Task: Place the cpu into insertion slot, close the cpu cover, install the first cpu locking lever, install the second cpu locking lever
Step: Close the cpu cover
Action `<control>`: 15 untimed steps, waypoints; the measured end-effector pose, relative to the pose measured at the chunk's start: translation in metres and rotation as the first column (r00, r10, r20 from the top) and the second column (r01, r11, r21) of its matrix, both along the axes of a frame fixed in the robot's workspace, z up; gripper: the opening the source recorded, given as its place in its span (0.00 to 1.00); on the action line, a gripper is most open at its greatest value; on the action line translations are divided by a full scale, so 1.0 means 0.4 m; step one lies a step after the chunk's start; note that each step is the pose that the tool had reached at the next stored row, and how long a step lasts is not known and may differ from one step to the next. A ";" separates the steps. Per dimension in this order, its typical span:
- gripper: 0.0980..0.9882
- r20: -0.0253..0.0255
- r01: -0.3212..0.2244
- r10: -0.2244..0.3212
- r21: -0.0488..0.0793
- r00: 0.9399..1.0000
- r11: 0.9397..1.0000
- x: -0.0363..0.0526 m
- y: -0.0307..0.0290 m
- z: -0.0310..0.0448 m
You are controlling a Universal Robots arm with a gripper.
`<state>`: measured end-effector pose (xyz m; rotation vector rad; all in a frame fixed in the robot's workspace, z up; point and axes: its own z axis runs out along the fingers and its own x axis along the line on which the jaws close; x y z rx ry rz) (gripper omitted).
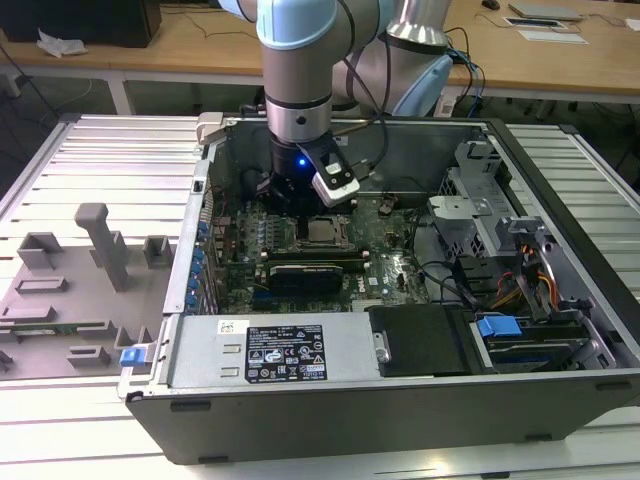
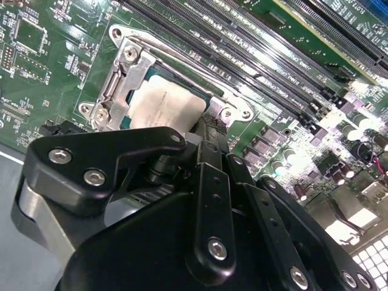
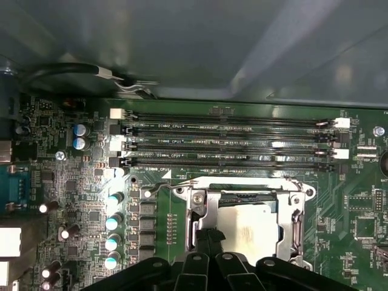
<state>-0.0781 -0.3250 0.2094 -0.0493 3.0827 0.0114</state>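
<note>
cpu (image 2: 163, 106) in insertion slot (image 3: 242, 193), gripper (image 2: 203, 128) apparently touching

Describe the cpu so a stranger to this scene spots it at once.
Inside the open computer case, find the green circuit board where the gripper reaches down. The cpu is the flat, pale silver square set in a metal frame beside the long black memory slots; its neighbours are narrow, dark or green.

Matt metal cpu (image 2: 167, 103), glossy circuit board (image 2: 48, 66)
</note>
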 end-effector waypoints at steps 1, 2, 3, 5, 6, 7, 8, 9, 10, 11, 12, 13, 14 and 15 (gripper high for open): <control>0.01 0.000 0.000 0.000 0.001 1.000 1.000 0.000 0.000 0.000; 0.01 0.000 -0.002 0.002 0.002 1.000 1.000 0.000 0.000 0.001; 0.01 0.000 -0.008 0.008 0.006 1.000 1.000 0.000 0.000 0.001; 0.01 0.000 -0.018 0.018 0.012 1.000 1.000 0.000 0.000 0.000; 0.01 0.000 -0.023 0.023 0.019 1.000 1.000 0.000 0.000 0.000; 0.01 0.000 -0.025 0.025 0.022 1.000 0.999 0.000 0.000 0.000; 0.01 0.000 -0.028 0.028 0.024 1.000 0.999 -0.001 0.000 -0.001; 0.01 0.000 -0.031 0.031 0.024 1.000 0.999 -0.001 0.000 -0.003; 0.01 0.000 -0.033 0.033 0.024 0.999 0.999 -0.001 0.000 -0.005; 0.01 0.000 -0.035 0.035 0.024 0.999 0.999 -0.001 0.000 -0.006; 0.01 0.000 -0.037 0.037 0.024 0.999 0.999 -0.001 0.000 -0.007; 0.01 0.000 -0.039 0.039 0.024 0.999 0.999 -0.001 0.000 -0.008; 0.01 0.000 -0.041 0.041 0.024 0.999 0.999 -0.001 0.000 -0.008; 0.01 0.000 -0.043 0.043 0.024 0.999 0.999 -0.001 0.000 -0.008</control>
